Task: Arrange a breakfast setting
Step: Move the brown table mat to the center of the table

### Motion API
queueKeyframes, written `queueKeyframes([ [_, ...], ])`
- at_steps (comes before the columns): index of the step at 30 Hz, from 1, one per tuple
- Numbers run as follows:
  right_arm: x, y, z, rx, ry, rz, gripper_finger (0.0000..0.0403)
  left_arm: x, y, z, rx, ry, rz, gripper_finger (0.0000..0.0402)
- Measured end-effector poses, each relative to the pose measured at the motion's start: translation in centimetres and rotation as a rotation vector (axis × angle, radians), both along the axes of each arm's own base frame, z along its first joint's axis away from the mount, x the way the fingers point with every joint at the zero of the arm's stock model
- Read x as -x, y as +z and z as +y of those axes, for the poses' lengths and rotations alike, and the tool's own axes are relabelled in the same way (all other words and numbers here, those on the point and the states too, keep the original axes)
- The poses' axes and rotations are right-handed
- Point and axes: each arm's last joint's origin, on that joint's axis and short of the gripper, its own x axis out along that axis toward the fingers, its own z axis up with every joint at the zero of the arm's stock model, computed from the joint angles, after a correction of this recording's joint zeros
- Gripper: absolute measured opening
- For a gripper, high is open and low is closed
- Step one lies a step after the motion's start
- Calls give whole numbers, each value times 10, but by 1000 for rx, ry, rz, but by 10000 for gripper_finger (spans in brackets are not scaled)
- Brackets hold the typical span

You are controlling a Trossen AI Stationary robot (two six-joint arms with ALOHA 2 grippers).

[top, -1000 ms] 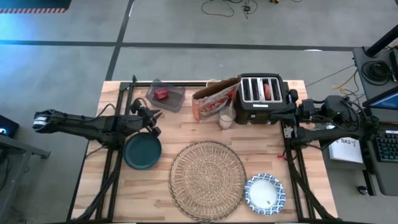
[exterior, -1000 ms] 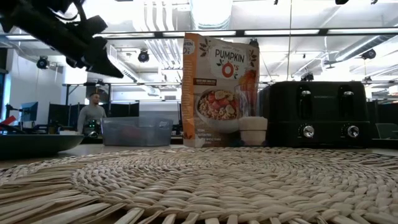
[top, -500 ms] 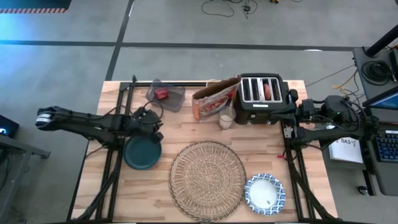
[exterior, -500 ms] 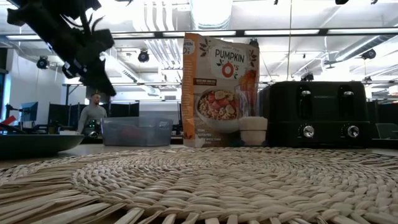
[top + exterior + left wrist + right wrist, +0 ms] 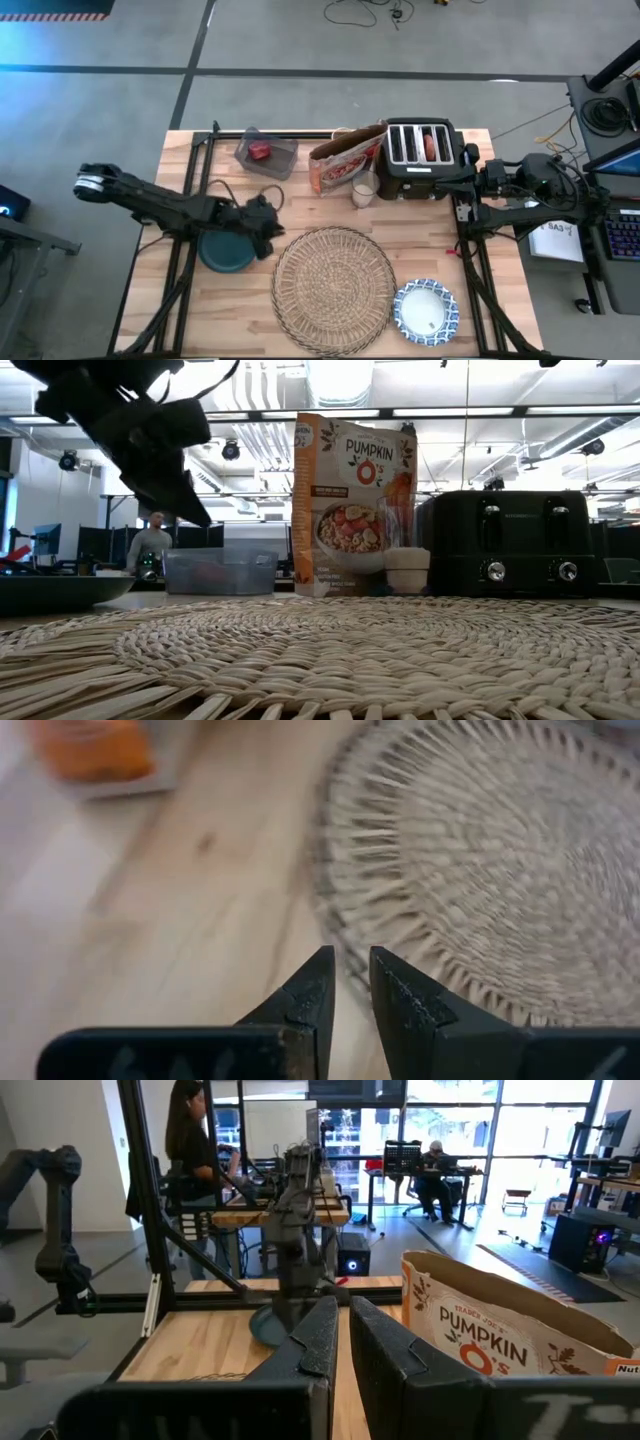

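A: Biggest first — we see the wooden table [image 5: 300,205], and on it the round straw placemat [image 5: 334,288] near the front edge, center.

B: Agreed. Behind it we've got the black toaster [image 5: 420,158] at the back right, with the cereal box [image 5: 345,160] standing just to its left and a small cup [image 5: 363,192] in front of the two.

A: Plate [image 5: 222,254] next — dark teal, left of the placemat, close but we can't tell if they touch. The left arm partly covers it.

B: Bowl [image 5: 426,308] sits at the placemat's front right, just beside the rim. Clear plastic container [image 5: 266,153] with something red in it at the back left.

A: Left gripper [image 5: 268,240] — between plate and placemat, above the plate's right edge. In the wrist view its fingers [image 5: 312,995] are nearly together, a thin gap, nothing between them.

B: Right gripper [image 5: 462,184] waits at the table's right edge beside the toaster; fingers [image 5: 322,1340] close together too, narrow slit, empty.

A: People [image 5: 192,1150] at desks in the room behind.
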Motion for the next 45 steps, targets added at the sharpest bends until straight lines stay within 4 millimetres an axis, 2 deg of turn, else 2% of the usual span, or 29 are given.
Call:
queueKeyframes([
  [4, 0, 0, 0, 0, 0, 0, 22, -10, -12, -5, -81, -25, 47, 50],
  [10, 0, 0, 0, 0, 0, 0, 22, -31, -13, -15, -68, -35, 63, 50],
  [15, 0, 0, 0, 0, 0, 0, 22, -55, -15, -37, -76, -96, 81, 55],
  [23, 0, 0, 0, 0, 0, 0, 22, -86, -24, -80, -114, -217, 122, 90],
  [28, 0, 0, 0, 0, 0, 0, 22, -107, -27, -97, -142, -269, 117, 96],
  [35, 0, 0, 0, 0, 0, 0, 22, -126, -42, -103, -198, -317, 149, 96],
  [45, 0, 0, 0, 0, 0, 1, 22, -127, -51, -92, -224, -313, 189, 96],
])
